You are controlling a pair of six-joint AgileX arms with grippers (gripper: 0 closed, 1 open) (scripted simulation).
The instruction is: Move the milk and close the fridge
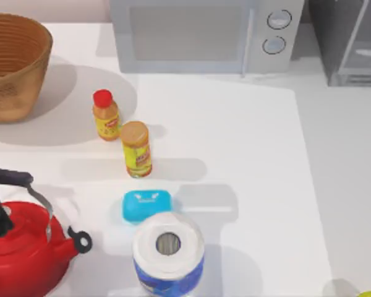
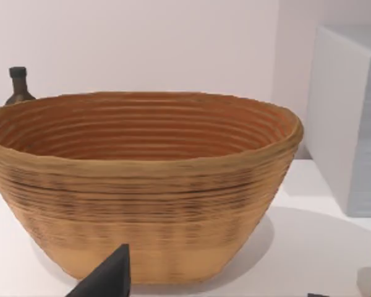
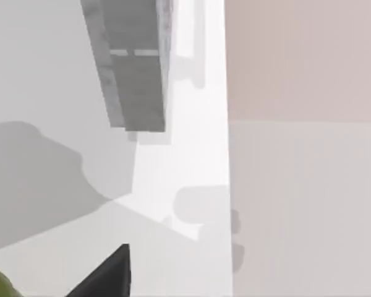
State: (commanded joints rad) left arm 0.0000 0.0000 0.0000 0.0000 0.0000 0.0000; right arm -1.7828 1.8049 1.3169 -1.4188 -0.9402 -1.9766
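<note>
Two jaws' states unreadable; ribbed woven basket point(image 2: 142, 185), speckled grey fridge point(image 1: 349, 40).

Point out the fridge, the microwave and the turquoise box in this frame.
fridge point(image 1: 349, 43): top view, its pale door panel at the top right.
microwave point(image 1: 191, 34): top view, the door window.
turquoise box point(image 1: 147, 205): top view, middle of its lid.

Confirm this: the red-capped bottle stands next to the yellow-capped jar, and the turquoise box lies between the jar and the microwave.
One part is wrong. The red-capped bottle does stand next to the yellow-capped jar, but the turquoise box lies between the jar and the paper roll, not the microwave. The top view shows it.
</note>
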